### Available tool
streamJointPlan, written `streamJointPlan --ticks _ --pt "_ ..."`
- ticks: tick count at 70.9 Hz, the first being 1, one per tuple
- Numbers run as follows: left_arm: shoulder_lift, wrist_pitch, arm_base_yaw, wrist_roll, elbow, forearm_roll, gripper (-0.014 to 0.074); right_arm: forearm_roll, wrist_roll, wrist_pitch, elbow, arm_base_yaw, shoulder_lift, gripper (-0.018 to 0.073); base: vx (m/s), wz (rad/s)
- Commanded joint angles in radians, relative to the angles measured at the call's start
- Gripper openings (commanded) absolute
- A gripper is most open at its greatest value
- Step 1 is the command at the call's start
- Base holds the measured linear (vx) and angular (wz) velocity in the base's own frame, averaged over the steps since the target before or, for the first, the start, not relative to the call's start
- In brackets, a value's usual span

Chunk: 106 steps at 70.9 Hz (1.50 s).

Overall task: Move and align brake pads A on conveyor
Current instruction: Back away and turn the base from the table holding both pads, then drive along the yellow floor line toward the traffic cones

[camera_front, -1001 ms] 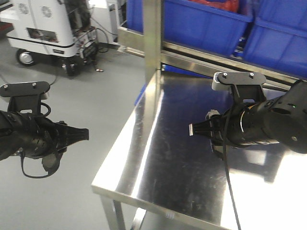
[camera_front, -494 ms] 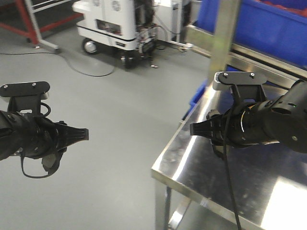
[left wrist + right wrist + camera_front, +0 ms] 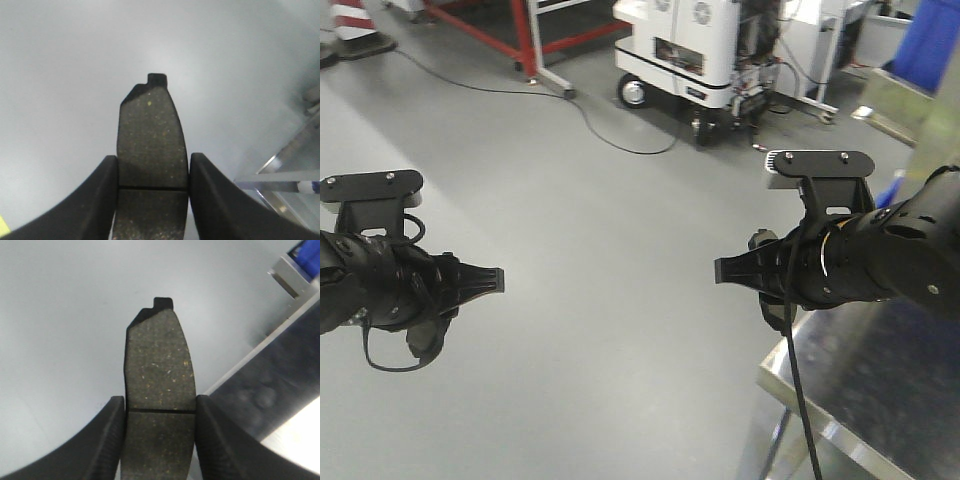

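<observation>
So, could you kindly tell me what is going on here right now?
The left gripper is shut on one dark grey, speckled oblong brake pad with a cross groove. The right gripper is shut on a second pad of the same kind. Both arms are held out over bare grey floor, with only a corner of the shiny steel table showing under the right arm. Neither pad has been set down yet.

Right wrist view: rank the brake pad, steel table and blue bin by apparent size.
1. steel table and brake pad: roughly alike, and the pad sits right at the lens.
2. blue bin: smallest, only a corner shows.
</observation>
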Motion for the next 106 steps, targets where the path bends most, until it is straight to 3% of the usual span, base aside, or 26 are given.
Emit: streamJointPlan --ticks 1,106 --pt "-0.034 -0.036 -0.005 -0.002 -0.026 0.026 0.0104 -0.030 -0.001 -0.050 -0.028 -0.001 -0.037 -0.0006 0.03 0.43" --pt "-0.034 -0.036 -0.005 -0.002 -0.026 0.026 0.0104 -0.030 -0.001 -0.050 -0.028 -0.001 -0.037 -0.0006 0.07 0.44"
